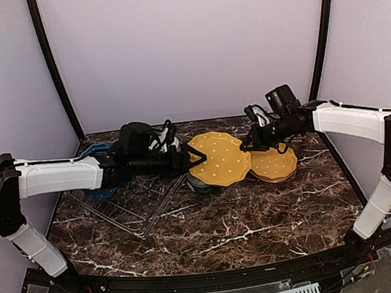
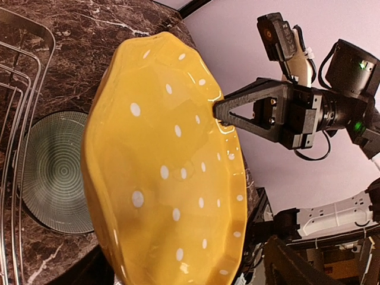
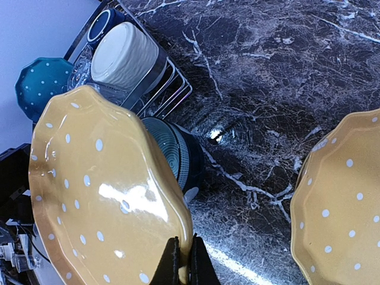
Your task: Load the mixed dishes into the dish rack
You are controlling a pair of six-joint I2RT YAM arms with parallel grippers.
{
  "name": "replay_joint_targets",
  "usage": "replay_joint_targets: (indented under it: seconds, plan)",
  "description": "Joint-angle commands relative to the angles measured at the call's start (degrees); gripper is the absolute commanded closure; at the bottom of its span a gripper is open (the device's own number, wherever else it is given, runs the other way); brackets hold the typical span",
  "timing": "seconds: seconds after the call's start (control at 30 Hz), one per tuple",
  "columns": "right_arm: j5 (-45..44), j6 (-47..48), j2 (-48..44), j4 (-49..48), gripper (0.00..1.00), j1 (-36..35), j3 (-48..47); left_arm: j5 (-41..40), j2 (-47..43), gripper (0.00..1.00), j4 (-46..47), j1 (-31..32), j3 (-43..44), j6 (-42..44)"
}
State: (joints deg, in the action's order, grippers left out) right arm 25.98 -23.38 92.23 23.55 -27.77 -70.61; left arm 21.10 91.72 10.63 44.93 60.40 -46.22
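**Top view, 9 o'clock side of the worktop (image 1: 212, 237).** The dish rack (image 1: 118, 212) lies flat on the marble.

The blue dotted plate (image 3: 43, 83) stands on edge at the rack's outer side, partly hidden by the left arm (image 1: 59, 176). I cannot tell whether it sits inside the rim.

Two mugs are inside the rack. The dark blue mug (image 3: 105, 25) is at the far end, and the cream mug (image 3: 126, 54) is just beside it.

**Left jaws.** They sit at the 9 o'clock rim of the raised yellow plate (image 1: 219, 159). The left wrist view is filled by the plate's dotted face and its own fingers are not clearly seen. I cannot tell whether the jaws stand wide or grip the rim.

**Pale-teal bowl (image 2: 56, 172).** It is upright on the worktop, just beside the rack's right edge. It sits at about 7 o'clock of the raised plate and is partly covered by it from above.

**Raised yellow plate.** It is off the worktop near the centre, tilted, with its dotted face up toward the top camera.

**Right jaws.** They are pinched tight on the raised plate's 3 o'clock rim. The right wrist view shows the rim clamped between both fingertips. The right arm (image 1: 350, 122) reaches in from 3 o'clock.

**Second yellow plate (image 1: 276, 165).** It lies flat on the worktop at 4 o'clock of the raised plate. The right wrist view shows bare marble between the two plates.
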Motion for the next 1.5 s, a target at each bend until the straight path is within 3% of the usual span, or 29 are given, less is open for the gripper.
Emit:
replay_joint_targets:
  seconds: [0.0,0.1,0.57,0.77,0.87,1.17,1.3,1.47]
  plan:
    - [4.2,-2.7,-3.8,-7.1,1.00,-0.4,-2.3,1.4,0.1,0.20,7.8,0.5,-2.6,-3.3]
    - [4.8,-3.0,-3.8,-7.8,1.00,-0.4,-1.8,0.9,-0.2,0.32,9.8,0.5,-3.6,-3.4]
    - [6.8,-3.9,-4.3,-9.8,1.00,-1.6,0.0,0.6,0.5,0.68,13.6,0.4,-3.4,-1.8]
    - [7.8,-3.3,-4.8,-10.4,1.00,-2.0,0.7,-0.3,-0.8,0.96,12.4,0.4,-2.5,-0.5]
    - [8.5,-2.5,-5.2,-10.2,0.98,-2.0,0.8,-1.6,-2.6,0.99,10.3,0.3,-1.6,1.4]
    - [8.3,0.4,-7.9,-8.7,0.49,-2.0,1.6,-6.3,-12.3,0.99,-1.0,-3.4,0.9,8.1]
    - [6.9,1.4,-9.0,-8.4,0.45,-1.9,2.4,-9.0,-17.7,0.99,-12.1,-5.8,4.5,17.5]
    - [6.4,2.1,-8.5,-8.5,0.45,-1.9,3.0,-22.9,-25.1,0.99,-31.9,-7.1,10.8,32.2]
